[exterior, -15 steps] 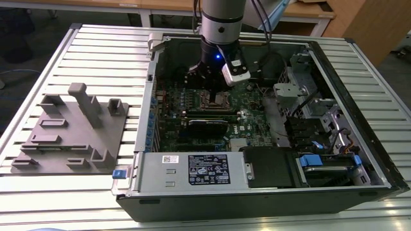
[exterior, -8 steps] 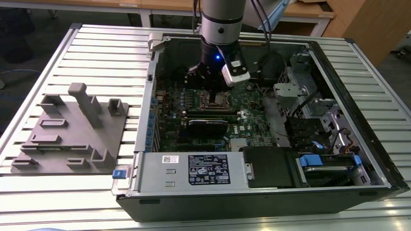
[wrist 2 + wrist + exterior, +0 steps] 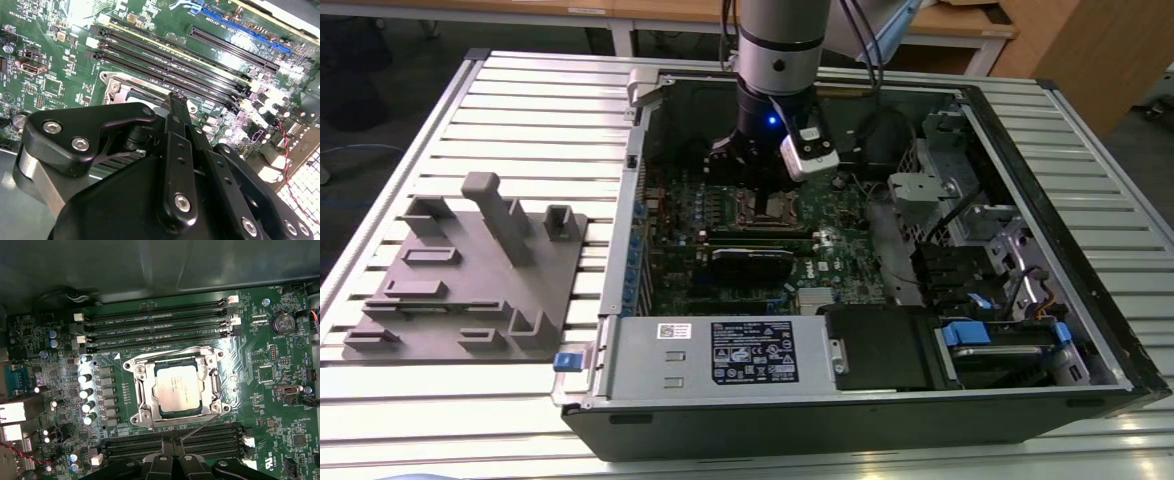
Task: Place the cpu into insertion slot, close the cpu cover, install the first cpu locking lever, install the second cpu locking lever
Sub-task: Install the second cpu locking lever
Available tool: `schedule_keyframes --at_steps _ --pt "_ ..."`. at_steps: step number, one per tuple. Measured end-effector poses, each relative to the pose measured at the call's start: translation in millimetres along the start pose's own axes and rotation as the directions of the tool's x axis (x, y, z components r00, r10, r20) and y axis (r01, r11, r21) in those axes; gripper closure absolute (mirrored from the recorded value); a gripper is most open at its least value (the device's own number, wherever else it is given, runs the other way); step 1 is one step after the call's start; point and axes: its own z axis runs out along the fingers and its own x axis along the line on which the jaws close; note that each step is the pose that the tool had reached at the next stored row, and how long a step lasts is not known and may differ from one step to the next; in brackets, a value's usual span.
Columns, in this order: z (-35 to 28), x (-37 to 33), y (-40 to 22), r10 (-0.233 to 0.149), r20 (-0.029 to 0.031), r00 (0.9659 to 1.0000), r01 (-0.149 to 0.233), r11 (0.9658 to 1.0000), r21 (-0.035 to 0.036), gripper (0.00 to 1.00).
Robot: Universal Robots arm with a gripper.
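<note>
Your cpu [image 3: 176,388] sits in the insertion slot [image 3: 134,411], and the cpu cover [image 3: 216,385] lies flat around it. Your end effector [image 3: 172,440] hangs just beside the slot with its fingers pressed together, holding nothing.

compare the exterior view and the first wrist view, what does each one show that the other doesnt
Exterior view alone: the whole open computer case on a slatted table, the arm reaching down into it, the grey power-supply box, and a grey fixture block on the exterior view's left.

First wrist view alone: the cpu seated in the insertion slot, the cpu cover flat around it, and the lettering-lined memory slots.

Both: the green circuit board and the socket area beneath the arm.
</note>
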Motion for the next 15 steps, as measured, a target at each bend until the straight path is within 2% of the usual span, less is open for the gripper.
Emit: schedule_keyframes --at_steps 15 --pt "2.6 0.1 0.2 0.0 0.0002 1.0 0.0 1.0 -0.0006 0.9"
